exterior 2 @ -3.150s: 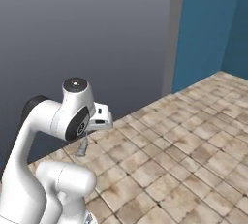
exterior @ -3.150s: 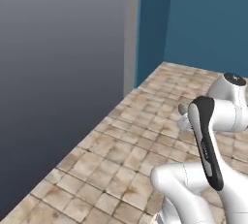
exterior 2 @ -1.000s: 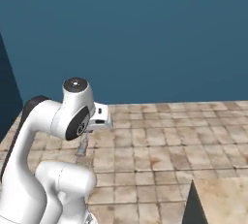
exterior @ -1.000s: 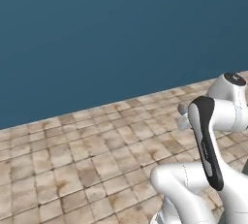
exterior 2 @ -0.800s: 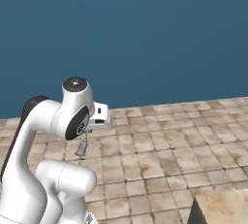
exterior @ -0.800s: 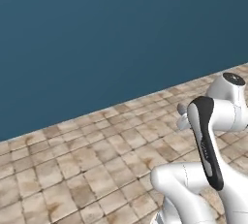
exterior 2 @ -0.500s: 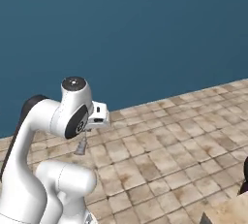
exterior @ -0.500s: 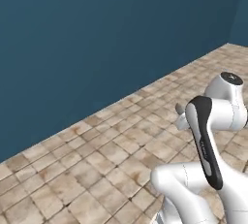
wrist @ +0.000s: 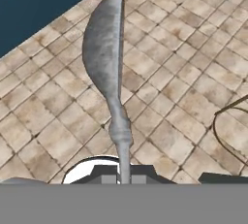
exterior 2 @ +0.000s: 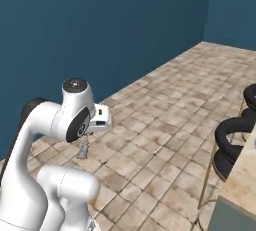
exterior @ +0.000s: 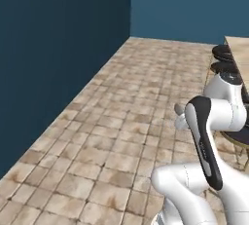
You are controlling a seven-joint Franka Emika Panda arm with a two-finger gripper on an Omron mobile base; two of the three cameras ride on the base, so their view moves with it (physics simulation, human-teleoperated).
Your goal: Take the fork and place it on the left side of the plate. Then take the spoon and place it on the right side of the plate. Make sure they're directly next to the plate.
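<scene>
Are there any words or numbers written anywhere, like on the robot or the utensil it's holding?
None: no words, numbers or signs can be read anywhere.
The utensil in the gripper is plain grey metal.
The blue walls, tiled floor and black stools are bare too.

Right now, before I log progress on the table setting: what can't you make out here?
- Hand view: the utensil is turned edge-on, so fork or spoon is unclear; its handle end hides between the fingers.
- Right base view: the utensil is too small, tucked under the hand.
- Left base view: the stools are partly hidden by the arm; the counter is cut off by the right edge.
</scene>
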